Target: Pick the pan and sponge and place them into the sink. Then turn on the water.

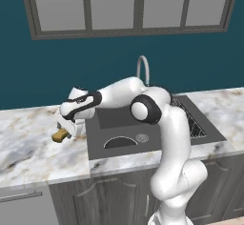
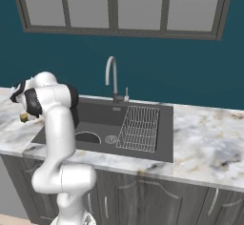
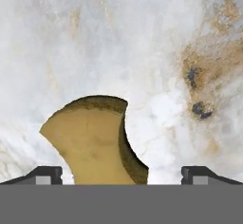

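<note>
The yellow-brown sponge (image 1: 60,135) lies on the marbled counter left of the sink (image 1: 119,118). My gripper (image 1: 66,126) hangs right over it, pointing down. In the hand view the sponge (image 3: 92,142) sits between the two fingertips (image 3: 47,174), nearer the left one, with a gap to the right one. The gripper (image 3: 122,174) is open. The black pan (image 1: 120,143) rests in the sink at its front wall, also seen as the pan (image 2: 87,137) in the right base view. The silver gooseneck faucet (image 2: 112,76) stands behind the basin, with no stream from it.
A wire rack (image 2: 139,127) fills the right part of the sink, with a round drain (image 1: 142,137) beside the pan. The counter's front edge (image 1: 43,176) runs well in front of the sponge. The blue wall and window stand behind.
</note>
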Controlling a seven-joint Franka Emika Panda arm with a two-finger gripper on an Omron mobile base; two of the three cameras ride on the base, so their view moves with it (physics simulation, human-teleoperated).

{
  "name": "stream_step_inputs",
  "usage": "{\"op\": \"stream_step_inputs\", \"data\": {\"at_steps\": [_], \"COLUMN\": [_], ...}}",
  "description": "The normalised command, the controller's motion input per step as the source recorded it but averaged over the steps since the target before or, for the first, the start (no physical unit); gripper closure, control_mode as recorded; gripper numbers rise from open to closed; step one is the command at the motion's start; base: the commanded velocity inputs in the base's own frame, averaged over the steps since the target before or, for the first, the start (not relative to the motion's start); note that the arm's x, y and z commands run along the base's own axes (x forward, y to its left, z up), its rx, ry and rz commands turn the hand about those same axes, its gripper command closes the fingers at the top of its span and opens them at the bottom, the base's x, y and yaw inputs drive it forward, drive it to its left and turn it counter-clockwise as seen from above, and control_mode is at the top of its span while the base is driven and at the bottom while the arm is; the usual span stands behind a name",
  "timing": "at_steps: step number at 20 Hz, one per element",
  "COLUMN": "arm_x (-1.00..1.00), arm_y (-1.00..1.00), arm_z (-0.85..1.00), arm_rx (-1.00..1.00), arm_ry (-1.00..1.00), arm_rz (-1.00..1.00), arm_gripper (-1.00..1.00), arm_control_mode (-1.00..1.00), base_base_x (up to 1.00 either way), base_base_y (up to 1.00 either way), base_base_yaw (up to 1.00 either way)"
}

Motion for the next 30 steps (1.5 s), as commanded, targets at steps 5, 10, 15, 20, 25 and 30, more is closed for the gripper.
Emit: {"op": "stream_step_inputs", "data": {"at_steps": [5,10,15,20,25,30], "arm_x": [0.35,0.47,0.30,0.12,0.01,-0.04], "arm_y": [0.07,0.08,0.16,0.08,0.00,-0.18], "arm_z": [-0.28,-0.14,-0.25,-0.24,-0.02,0.00], "arm_rx": [-0.09,-0.10,-0.04,0.00,0.00,-0.03], "arm_ry": [0.09,0.07,0.08,0.07,0.01,0.00], "arm_rz": [-0.09,-0.08,-0.05,-0.04,-0.05,-0.09], "arm_gripper": [-1.00,-1.00,1.00,1.00,1.00,1.00], "arm_control_mode": [-1.00,-1.00,-1.00,-1.00,-1.00,-1.00], "base_base_x": [0.00,0.00,0.00,0.00,0.00,0.00], "base_base_y": [0.00,0.00,0.00,0.00,0.00,0.00], "base_base_yaw": [0.00,0.00,0.00,0.00,0.00,0.00]}}
